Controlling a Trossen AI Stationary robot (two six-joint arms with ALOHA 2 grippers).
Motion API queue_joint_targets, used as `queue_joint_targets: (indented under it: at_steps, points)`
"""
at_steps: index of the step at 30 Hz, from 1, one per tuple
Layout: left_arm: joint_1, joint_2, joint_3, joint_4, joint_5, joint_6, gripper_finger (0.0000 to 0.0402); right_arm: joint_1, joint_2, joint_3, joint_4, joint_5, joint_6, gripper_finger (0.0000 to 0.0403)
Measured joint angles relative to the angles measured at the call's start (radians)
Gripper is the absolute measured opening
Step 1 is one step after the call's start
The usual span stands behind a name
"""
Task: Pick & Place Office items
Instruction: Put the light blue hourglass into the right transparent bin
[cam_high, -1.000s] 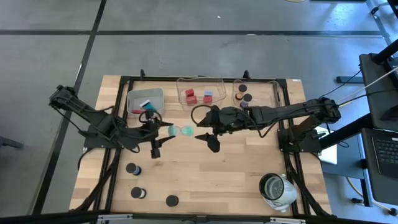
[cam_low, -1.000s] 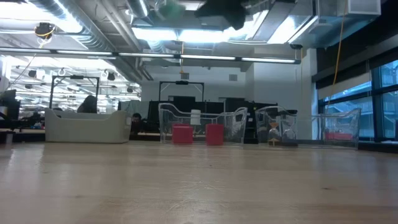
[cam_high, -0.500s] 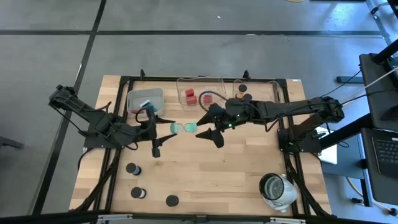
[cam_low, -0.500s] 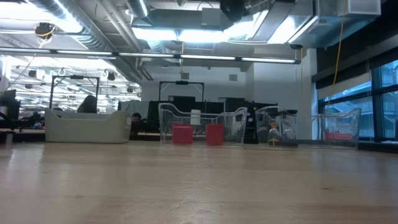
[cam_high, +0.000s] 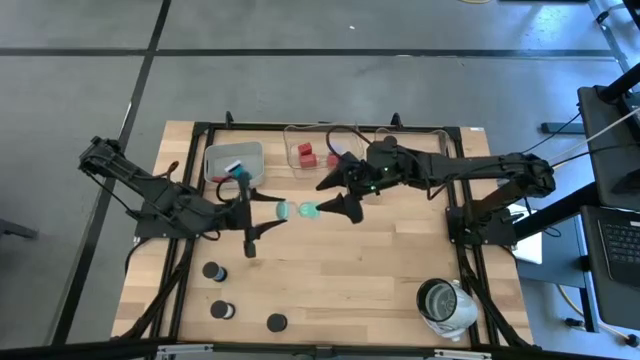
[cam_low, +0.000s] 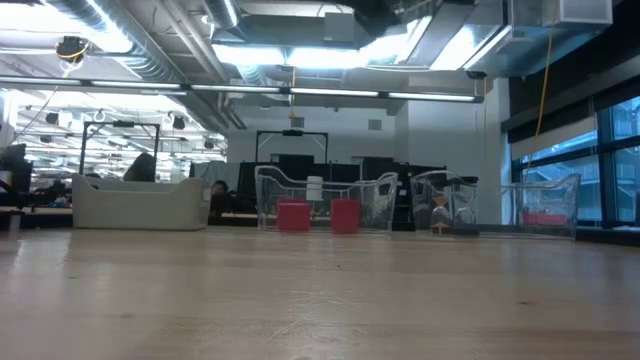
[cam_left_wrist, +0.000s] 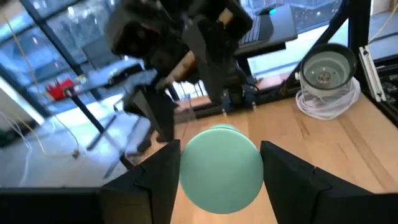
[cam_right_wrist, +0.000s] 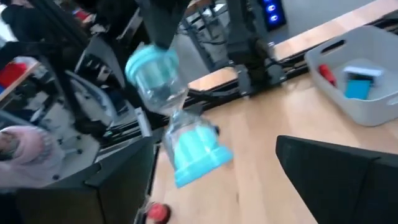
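Observation:
A small hourglass with teal end caps hangs in the air over the table's middle. My left gripper is shut on its left end. My right gripper is open just right of the free end cap. In the right wrist view the hourglass lies between my open fingers, touching neither. Red blocks sit in a clear tray. Teal and white pieces lie in the grey tray. Three black caps stand on the table near the left. My left gripper pinches the hourglass by one end cap between its two fingers. The fingers come level from the table's left side. The hourglass sticks out beyond the fingertips toward my right gripper, lifted clear of the table and slightly tilted.
A second clear tray with black caps stands at the far edge, right of the first. A silvery-white round container sits at the near right corner. Bare wood lies between the grippers and the near edge.
My right gripper has moved toward the table's far edge and turned, staying open; its fingers now stand beside the hourglass's free end. My left gripper has kept its hold on the hourglass and risen a little, turning slightly.

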Motion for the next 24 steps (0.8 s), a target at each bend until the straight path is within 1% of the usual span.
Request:
queue_joint_targets:
  at_steps: [3,5,8,11,15,20,24]
  points:
    - [0.0,0.0,0.0,0.08,0.001,0.087,0.0195,0.001,0.0,0.0,0.001,-0.02,-0.002,0.0343]
    - [0.0,0.0,0.0,0.119,0.011,0.139,0.0196,0.001,0.0,0.0,0.024,-0.061,-0.006,0.0343]
    - [0.0,0.0,0.0,0.161,0.015,0.186,0.0194,0.002,0.0,0.0,0.09,-0.145,-0.007,0.0343]
    - [0.0,0.0,0.0,0.186,0.039,0.215,0.0194,0.012,0.0,0.0,0.169,-0.178,-0.016,0.0343]
    - [0.0,0.0,0.0,0.259,0.069,0.277,0.0188,0.012,0.0,0.0,0.241,-0.224,-0.028,0.0343]
    - [0.0,-0.001,0.0,0.324,0.075,0.355,0.0154,0.012,0.0,0.0,0.257,-0.228,-0.051,0.0343]
    - [0.0,-0.001,0.0,0.283,0.075,0.327,0.0118,0.012,0.0,0.0,0.252,-0.229,-0.049,0.0343]
